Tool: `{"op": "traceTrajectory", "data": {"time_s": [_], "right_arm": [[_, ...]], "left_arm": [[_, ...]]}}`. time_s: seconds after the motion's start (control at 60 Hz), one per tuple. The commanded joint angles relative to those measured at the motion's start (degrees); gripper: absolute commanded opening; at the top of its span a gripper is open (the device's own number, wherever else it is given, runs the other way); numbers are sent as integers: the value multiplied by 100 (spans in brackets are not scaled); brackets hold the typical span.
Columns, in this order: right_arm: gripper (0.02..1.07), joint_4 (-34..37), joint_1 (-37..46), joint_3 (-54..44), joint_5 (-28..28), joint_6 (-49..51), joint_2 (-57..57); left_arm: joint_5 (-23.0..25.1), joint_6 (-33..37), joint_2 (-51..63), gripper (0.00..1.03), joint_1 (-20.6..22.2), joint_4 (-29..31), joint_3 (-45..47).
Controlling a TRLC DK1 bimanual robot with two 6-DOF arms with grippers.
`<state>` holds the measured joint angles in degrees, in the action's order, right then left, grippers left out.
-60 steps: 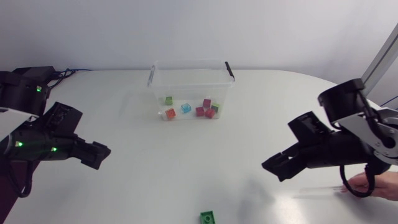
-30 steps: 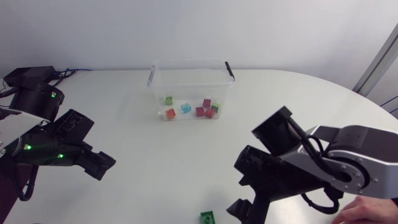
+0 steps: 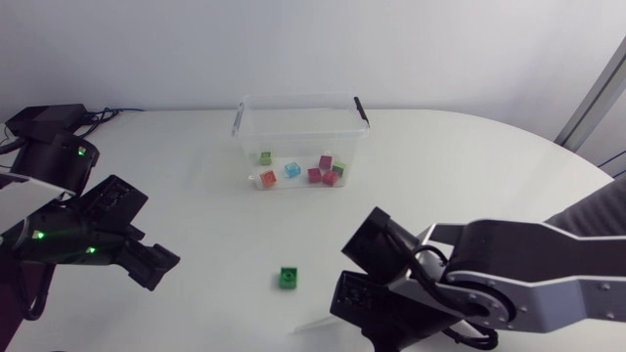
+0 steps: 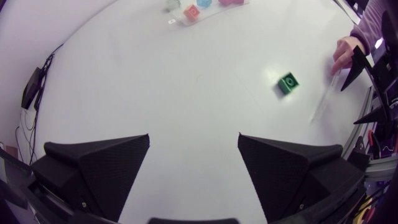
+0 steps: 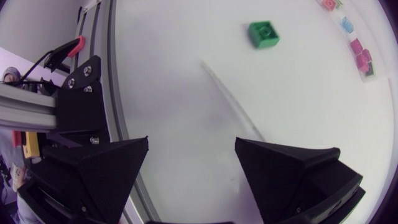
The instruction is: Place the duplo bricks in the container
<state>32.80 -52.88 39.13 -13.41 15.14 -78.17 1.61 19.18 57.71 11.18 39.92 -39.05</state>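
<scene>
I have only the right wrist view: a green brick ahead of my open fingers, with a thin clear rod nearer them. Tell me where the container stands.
Observer: The clear container stands at the table's far side, beyond the green duplo brick, with several coloured bricks inside it.
Operator: Report the left gripper.
Observer: The left gripper is open and empty over the table's left side, well apart from the green duplo brick.
Operator: Say what is near that rod.
Observer: A person's hand is at one end of the rod; I cannot tell whether it touches the rod.
</scene>
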Motion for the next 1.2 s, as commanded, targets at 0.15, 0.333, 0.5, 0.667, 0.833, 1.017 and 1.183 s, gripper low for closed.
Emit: {"op": "traceTrajectory", "data": {"time_s": [0.15, 0.333, 0.5, 0.667, 0.833, 1.017, 1.183], "right_arm": [[103, -89, -20, 393, 40, 174, -278], [103, 43, 182, 288, 40, 130, 329], [103, 298, 788, 50, 436, -134, 1489], [103, 702, 2300, -196, 550, -125, 2491], [103, 1001, 3337, -433, 559, 51, 3185], [103, 1009, 4084, -407, 559, 51, 3247], [103, 878, 4278, -433, 576, 33, 3168]], "left_arm": [[33, 209, -120, 99, 33, 77, 108], [42, 191, 91, 99, 376, -213, 134], [59, -222, 1031, 99, 798, -169, -305], [77, -450, 1858, 99, 1229, -371, -657], [77, -758, 2473, 99, 1396, -784, -991], [77, -1039, 3123, 99, 1633, -995, -1290], [77, -1276, 3738, 99, 1844, -1153, -1676]]}}
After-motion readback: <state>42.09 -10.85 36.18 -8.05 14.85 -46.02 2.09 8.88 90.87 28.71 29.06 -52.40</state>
